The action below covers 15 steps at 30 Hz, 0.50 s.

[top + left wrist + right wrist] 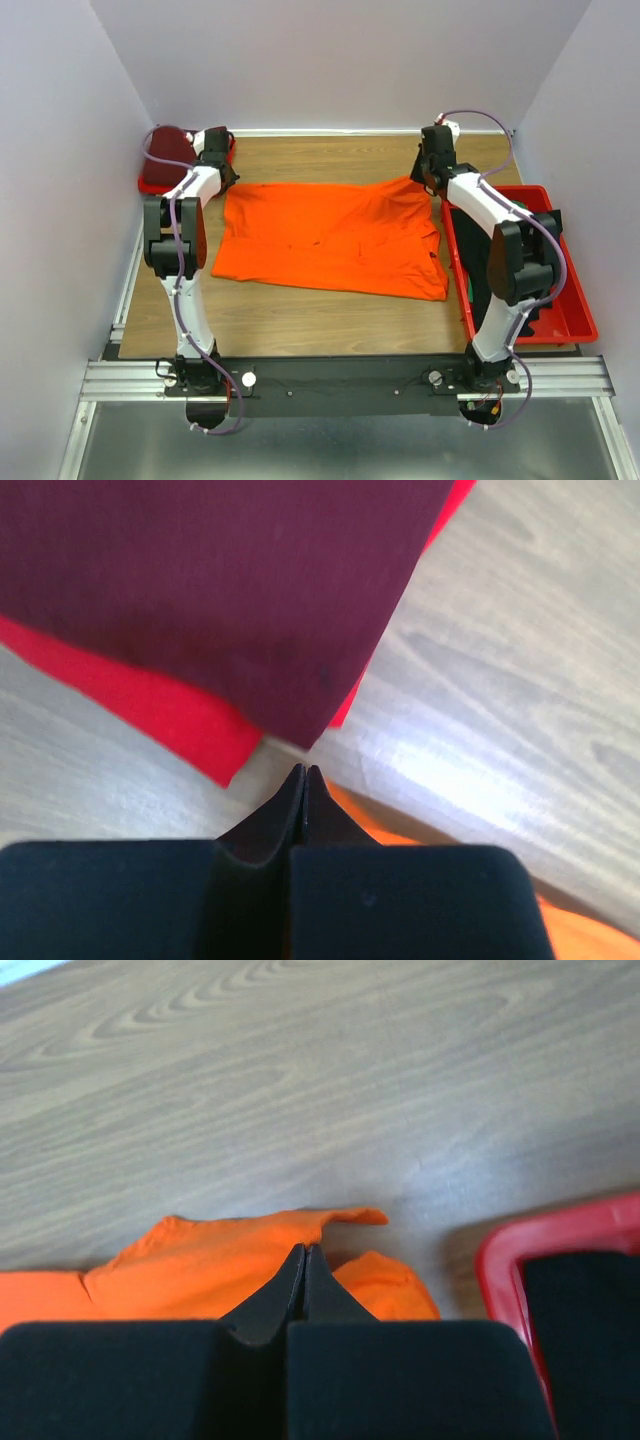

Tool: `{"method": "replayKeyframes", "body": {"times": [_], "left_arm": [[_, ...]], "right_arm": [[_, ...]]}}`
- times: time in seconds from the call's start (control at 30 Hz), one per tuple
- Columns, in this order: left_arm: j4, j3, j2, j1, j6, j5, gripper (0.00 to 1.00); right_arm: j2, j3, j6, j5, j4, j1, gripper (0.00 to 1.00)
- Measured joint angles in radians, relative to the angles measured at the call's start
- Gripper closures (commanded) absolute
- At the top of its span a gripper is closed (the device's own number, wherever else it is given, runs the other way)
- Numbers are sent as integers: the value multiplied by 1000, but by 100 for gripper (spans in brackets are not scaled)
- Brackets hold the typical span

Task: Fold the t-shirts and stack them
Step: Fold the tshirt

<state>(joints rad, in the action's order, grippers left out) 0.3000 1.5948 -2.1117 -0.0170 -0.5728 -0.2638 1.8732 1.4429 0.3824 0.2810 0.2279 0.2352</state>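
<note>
A bright orange t-shirt (330, 240) lies spread flat across the middle of the wooden table. My left gripper (222, 172) (303, 770) holds the shirt's far left corner, shut with orange cloth between its tips. An orange edge (580, 935) shows low on the right in the left wrist view. A dark maroon t-shirt (170, 148) (220, 590) lies folded just beyond that gripper. My right gripper (428, 172) (305, 1250) is at the far right corner, shut, its tips pinching rumpled orange cloth (200, 1265).
A red tray (150, 185) at the back left carries the maroon shirt. Another red tray (575, 320) (500, 1260) along the right edge holds dark cloth (590, 1330), partly hidden by my right arm. White walls close in on three sides.
</note>
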Motion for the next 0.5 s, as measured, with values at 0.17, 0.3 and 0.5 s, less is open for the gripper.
{"method": "replayKeyframes", "body": {"times": [0.17, 0.3, 0.5], "left_arm": [[-23, -100, 46, 0, -13, 21, 100], [-40, -200, 119, 0, -36, 29, 100], [-95, -360, 261, 0, -82, 30, 100]], "right_arm": [[-90, -110, 34, -11, 0, 0, 100], [-166, -217, 62, -29, 3, -1, 100], [-270, -352, 97, -51, 3, -2, 100]]}}
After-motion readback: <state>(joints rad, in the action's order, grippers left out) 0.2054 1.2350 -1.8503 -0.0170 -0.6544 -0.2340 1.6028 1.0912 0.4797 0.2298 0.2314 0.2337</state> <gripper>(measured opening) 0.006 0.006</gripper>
